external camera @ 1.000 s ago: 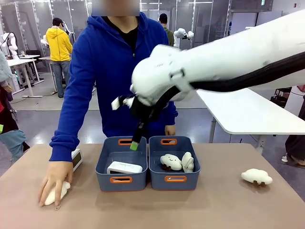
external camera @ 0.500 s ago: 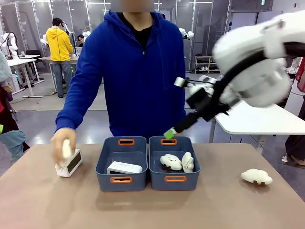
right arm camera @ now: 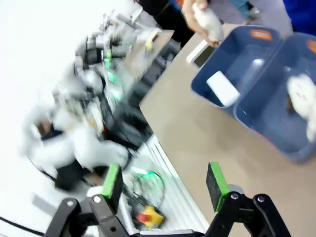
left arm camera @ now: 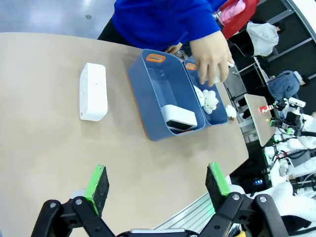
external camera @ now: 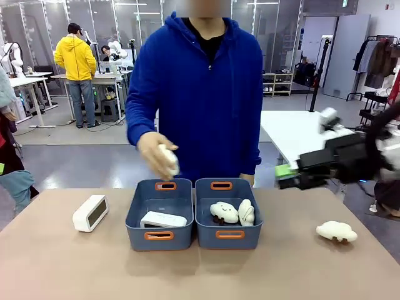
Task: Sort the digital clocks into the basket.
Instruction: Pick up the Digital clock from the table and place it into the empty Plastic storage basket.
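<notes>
Our left pincer (left arm camera: pixel 157 180) and right pincer (right arm camera: pixel 164 180) gape wide, empty. One digital clock (external camera: pixel 163 219) lies in the basket (external camera: pixel 134 219); the other clock (external camera: pixel 90 212) stands near the left edge of the worktop (external camera: pixel 50 262).

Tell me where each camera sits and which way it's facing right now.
Front view: fixed on the robot's side, facing the person across the table; the right claw shows at picture right.
Left wrist view: high over the table, rolled, looking down past the open left claw at the blue-grey rectangular plastic basket.
Right wrist view: blurred, rolled, looking past that open right claw toward the same basket.
Shared: all three show the white rounded-rectangular digital clock lying inside it.
</notes>
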Controlling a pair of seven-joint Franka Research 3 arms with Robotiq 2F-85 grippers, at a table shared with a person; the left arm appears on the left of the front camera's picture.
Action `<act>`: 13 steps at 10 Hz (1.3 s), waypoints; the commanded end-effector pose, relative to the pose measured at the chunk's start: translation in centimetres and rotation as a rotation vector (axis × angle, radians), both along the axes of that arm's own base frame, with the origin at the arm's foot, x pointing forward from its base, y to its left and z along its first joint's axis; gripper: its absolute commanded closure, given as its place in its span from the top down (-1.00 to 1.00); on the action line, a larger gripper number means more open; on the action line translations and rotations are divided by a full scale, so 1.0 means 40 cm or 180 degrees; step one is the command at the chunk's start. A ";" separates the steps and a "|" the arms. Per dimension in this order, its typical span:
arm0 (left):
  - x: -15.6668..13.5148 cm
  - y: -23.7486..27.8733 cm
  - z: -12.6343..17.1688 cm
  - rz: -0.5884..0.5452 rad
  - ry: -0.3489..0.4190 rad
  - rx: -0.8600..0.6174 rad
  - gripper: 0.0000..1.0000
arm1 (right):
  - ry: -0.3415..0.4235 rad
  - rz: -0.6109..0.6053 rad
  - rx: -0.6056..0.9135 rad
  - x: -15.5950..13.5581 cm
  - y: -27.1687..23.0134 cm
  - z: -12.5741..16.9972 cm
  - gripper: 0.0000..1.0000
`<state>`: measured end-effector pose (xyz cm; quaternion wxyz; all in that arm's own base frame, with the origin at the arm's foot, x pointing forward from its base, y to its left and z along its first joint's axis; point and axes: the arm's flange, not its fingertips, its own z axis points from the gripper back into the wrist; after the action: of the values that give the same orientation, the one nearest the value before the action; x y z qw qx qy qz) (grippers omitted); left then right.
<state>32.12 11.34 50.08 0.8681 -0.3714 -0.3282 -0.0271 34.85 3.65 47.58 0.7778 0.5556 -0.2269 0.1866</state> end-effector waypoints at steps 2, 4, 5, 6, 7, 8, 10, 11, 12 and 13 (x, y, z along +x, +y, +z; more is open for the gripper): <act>0.000 0.002 0.001 -0.0039 -0.0017 -0.0003 1.00 | 0.0566 -0.0700 0.0099 -0.100 -0.092 -0.023 0.73; 0.000 0.002 0.001 -0.0039 -0.0017 -0.0003 1.00 | 0.0361 -0.0531 0.0143 -0.012 -0.128 0.009 0.73; 0.000 0.002 0.001 -0.0039 -0.0017 -0.0003 1.00 | 0.0361 -0.0531 0.0143 -0.012 -0.128 0.009 0.73; 0.000 0.002 0.001 -0.0039 -0.0017 -0.0003 1.00 | 0.0361 -0.0531 0.0143 -0.012 -0.128 0.009 0.73; 0.000 0.002 0.001 -0.0039 -0.0017 -0.0003 1.00 | 0.0361 -0.0531 0.0143 -0.012 -0.128 0.009 0.73; 0.000 0.002 0.001 -0.0039 -0.0017 -0.0003 1.00 | 0.0361 -0.0531 0.0143 -0.012 -0.128 0.009 0.73; 0.000 0.002 0.001 -0.0039 -0.0017 -0.0003 1.00 | 0.0361 -0.0531 0.0143 -0.012 -0.128 0.009 0.73; 0.000 0.002 0.001 -0.0039 -0.0017 -0.0003 1.00 | 0.0361 -0.0531 0.0143 -0.012 -0.128 0.009 0.73; 0.000 0.002 0.001 -0.0039 -0.0017 -0.0003 1.00 | 0.0361 -0.0531 0.0143 -0.012 -0.128 0.009 0.73; 0.000 0.000 0.000 0.0000 0.0000 0.0000 1.00 | 0.0361 -0.0531 0.0143 -0.012 -0.128 0.009 0.73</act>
<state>32.11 11.34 50.08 0.8681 -0.3713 -0.3283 -0.0271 34.18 -1.64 47.94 0.7962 0.5567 -0.2236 0.0782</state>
